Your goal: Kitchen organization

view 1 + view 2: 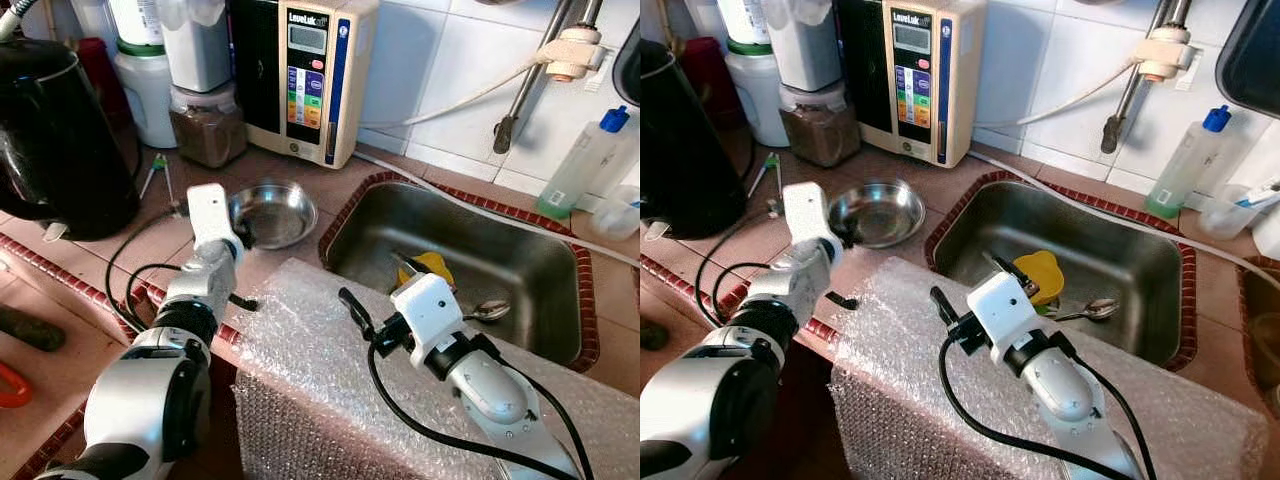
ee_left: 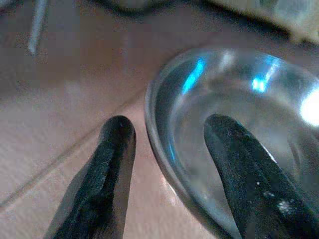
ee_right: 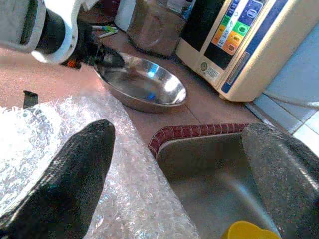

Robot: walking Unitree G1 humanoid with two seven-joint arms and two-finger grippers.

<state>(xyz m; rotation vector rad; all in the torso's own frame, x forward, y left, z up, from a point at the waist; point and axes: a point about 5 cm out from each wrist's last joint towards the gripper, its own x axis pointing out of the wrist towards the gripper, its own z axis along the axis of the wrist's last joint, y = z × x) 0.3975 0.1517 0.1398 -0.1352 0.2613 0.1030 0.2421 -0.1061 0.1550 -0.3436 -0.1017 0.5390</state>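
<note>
**Kitchen tidy-up: barely started, about to grab the steel bowl**

Progress report from the counter. Nothing looks put away yet as far as I can judge, so most of the job is still ahead.

Closest to me is the sheet of bubble wrap (image 1: 330, 370) draped over the counter edge. My right gripper (image 1: 940, 300) hovers over it with its 2 fingers spread wide and nothing between them. Just past those fingertips is the rim of the sink (image 1: 360, 200).

My left gripper (image 1: 240, 235) is the one working. Its fingers are apart and straddle the near rim of the steel bowl (image 1: 275, 210), 1 finger (image 2: 112, 164) outside on the tile, the other (image 2: 239, 169) inside the bowl. Not clamped yet, so the bowl still sits on the counter, just left of the sink.

Down in the sink beyond my right gripper: a yellow cup (image 1: 1040, 272) and a spoon (image 1: 1092, 310), probably still to be sorted.

Further out past the bowl there's a jar (image 1: 207, 122) of brown stuff and the water ionizer (image 1: 305, 75) against the wall, plus a black kettle (image 1: 55, 140) off to the left. The loose black cable (image 1: 125, 285) by my left arm could snag when I lift.
</note>
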